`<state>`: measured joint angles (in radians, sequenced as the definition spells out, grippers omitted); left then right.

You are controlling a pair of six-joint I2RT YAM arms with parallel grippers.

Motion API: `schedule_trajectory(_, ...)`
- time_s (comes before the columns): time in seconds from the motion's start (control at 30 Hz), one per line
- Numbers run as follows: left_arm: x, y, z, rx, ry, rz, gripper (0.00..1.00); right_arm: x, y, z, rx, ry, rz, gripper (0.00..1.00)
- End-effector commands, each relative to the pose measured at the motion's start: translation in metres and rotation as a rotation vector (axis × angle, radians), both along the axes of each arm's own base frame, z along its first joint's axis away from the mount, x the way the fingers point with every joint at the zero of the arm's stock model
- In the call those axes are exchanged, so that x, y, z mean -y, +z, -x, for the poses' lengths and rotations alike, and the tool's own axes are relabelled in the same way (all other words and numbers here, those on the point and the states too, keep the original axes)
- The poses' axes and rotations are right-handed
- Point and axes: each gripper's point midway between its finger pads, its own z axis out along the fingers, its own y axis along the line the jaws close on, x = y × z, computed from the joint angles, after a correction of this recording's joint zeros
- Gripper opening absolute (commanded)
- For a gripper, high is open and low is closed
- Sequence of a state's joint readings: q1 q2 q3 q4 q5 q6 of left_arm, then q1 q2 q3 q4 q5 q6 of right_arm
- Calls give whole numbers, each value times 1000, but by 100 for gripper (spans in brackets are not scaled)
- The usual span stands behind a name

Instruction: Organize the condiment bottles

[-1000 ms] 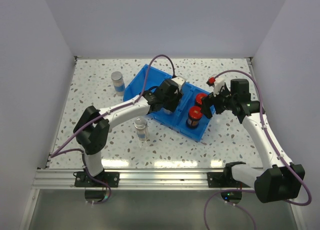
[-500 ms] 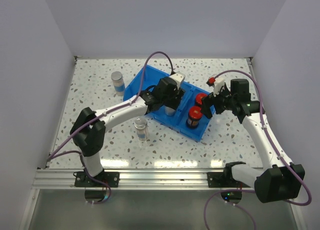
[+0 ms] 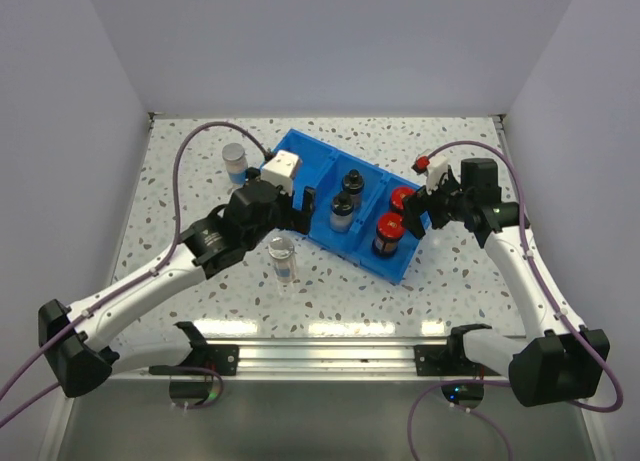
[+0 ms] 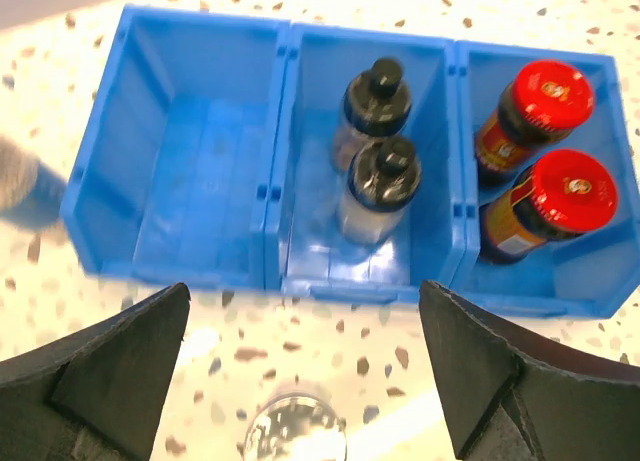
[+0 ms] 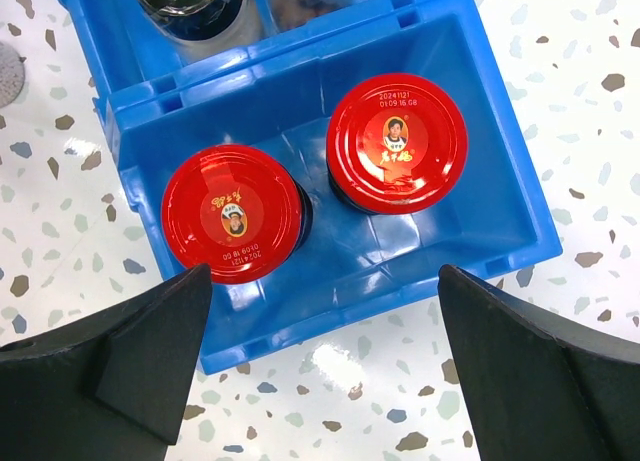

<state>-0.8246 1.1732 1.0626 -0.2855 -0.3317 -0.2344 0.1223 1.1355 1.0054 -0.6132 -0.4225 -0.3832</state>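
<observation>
The blue bin [image 3: 300, 146] lies at an angle mid-table. Two black-topped jars [image 4: 377, 96] [image 4: 385, 176] stand in its middle compartment, and two red-capped jars [image 5: 232, 213] [image 5: 397, 143] fill the right one. Its left compartment [image 4: 190, 161] has nothing in it. One silver-lidded jar [image 3: 282, 256] stands on the table just in front of the bin, another [image 3: 234, 161] at the far left. My left gripper [image 3: 300, 213] hangs open off the bin's near-left side, above the nearer silver-lidded jar [image 4: 295, 431]. My right gripper [image 5: 325, 276] is open over the bin's right end, holding nothing.
White walls close the speckled table [image 3: 450, 271] on three sides. Purple cables loop above both arms. The right arm's wrist [image 3: 480, 196] stands right of the bin.
The left gripper opened, let go of a black-topped jar in the middle compartment, and drew back to the left off the bin. The right arm has not moved.
</observation>
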Motion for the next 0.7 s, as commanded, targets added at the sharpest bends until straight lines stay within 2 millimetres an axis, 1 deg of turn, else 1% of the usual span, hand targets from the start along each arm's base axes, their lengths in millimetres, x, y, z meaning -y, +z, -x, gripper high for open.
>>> schedule_trajectory(0.0,-36,-35,16,-127,157,-8,100,-1,9,-1,45,19,-9,99)
schedule_trajectory(0.03,-44,-44,26,-185,190,0,100,-1,8,-1,44,18,-8,99)
schedule_trajectory(0.07,-48,-53,33,-219,204,-1,100,-1,8,-1,44,19,-7,99)
schedule_trajectory(0.13,-51,-67,48,-292,206,29,100,-1,8,-1,45,16,-6,99)
schedule_trajectory(0.27,-48,-77,64,-362,192,83,100,-1,8,-1,42,16,-6,99)
schedule_trajectory(0.33,-48,-79,65,-369,195,100,100,0,7,-1,41,15,-4,98)
schedule_trajectory(0.5,-40,-97,68,-420,171,78,100,0,8,-1,45,15,-3,99)
schedule_trajectory(0.53,-38,-104,67,-436,167,56,100,0,8,-1,45,16,-4,99)
schedule_trajectory(0.67,-39,-116,63,-446,190,20,100,0,9,-1,48,17,-3,99)
